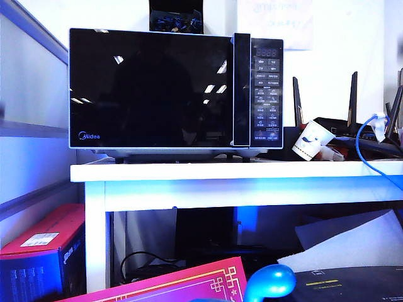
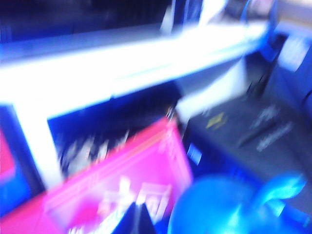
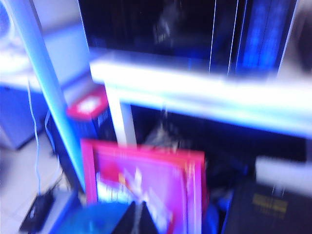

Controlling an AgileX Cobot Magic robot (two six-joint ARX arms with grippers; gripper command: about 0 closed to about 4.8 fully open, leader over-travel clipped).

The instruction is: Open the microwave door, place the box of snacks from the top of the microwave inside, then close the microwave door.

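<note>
On white table point(image 1: 189, 171), microwave point(image 1: 176, 88) door point(image 1: 151, 88) shut, "Midea" logo, left pincer point(image 2: 138, 219), right pincer point(image 3: 138, 218) both closed, empty.

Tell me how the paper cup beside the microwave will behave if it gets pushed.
The paper cup already lies tilted on its side, so it would probably roll. It looks thin and light, likely easy to crush or knock away.

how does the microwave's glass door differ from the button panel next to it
The wide glossy black glass microwave door covers most of the oven front; the dark touch-button panel is a narrow upright strip on its right. The door is plain, reflecting ceiling lights, with a small Midea logo; the panel carries rows of buttons and a digital display. Both are dark, flush, and the door sits shut.
</note>
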